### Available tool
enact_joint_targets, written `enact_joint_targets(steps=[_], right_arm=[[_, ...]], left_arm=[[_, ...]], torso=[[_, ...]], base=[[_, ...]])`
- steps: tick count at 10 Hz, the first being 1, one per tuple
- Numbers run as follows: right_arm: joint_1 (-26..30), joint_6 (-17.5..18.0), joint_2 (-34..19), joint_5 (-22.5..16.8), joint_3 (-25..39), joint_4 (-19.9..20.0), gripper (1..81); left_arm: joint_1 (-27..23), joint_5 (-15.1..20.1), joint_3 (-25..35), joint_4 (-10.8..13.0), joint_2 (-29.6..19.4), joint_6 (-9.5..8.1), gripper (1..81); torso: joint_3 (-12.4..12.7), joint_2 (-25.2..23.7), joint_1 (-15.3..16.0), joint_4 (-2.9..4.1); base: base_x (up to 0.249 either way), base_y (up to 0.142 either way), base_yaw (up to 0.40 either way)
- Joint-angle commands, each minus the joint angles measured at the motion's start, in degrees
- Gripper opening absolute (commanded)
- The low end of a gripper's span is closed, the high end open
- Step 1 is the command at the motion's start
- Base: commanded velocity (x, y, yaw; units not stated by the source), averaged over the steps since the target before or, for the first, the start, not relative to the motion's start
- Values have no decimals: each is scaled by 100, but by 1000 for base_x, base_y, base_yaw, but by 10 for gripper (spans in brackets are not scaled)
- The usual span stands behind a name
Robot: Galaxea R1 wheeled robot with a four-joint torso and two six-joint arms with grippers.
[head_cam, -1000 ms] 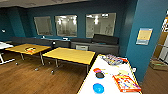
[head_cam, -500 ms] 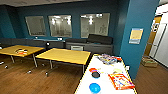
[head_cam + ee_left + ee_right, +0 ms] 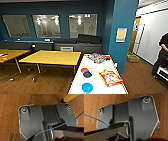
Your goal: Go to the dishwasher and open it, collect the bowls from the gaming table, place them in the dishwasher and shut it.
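Head view: swinging right, the white desk [image 3: 82, 86] sliding left but no nearer compared with a moment ago, its near end now sitting low and central. Blue bowl [image 3: 87, 87] resting at the near end; dark bowl [image 3: 87, 74] lying just beyond it, beside a red item. Game boxes [image 3: 110, 78] scattered further along. Yellow desk [image 3: 52, 57] standing left. Person [image 3: 162, 58] standing at right edge.

Left wrist view: hanging over wooden floor [image 3: 10, 112]; claw state impossible to tell.

Right wrist view: likewise over floor; claw state impossible to tell.

Judging collection stage approaching; bowls not yet picked up.
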Motion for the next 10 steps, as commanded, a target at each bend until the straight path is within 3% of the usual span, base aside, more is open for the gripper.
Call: enact_joint_targets(steps=[1, 10], right_arm=[[291, -16, 19, -289, 12, -16, 811], [212, -7, -121, -130, 153, 46, 811]], left_arm=[[-264, 247, 11, -31, 0, 38, 811], [-264, 230, 37, -31, -44, 21, 811]], torso=[[0, 0, 0, 0], [0, 0, 0, 0]], base=[[0, 0, -285], [0, 0, -26]])
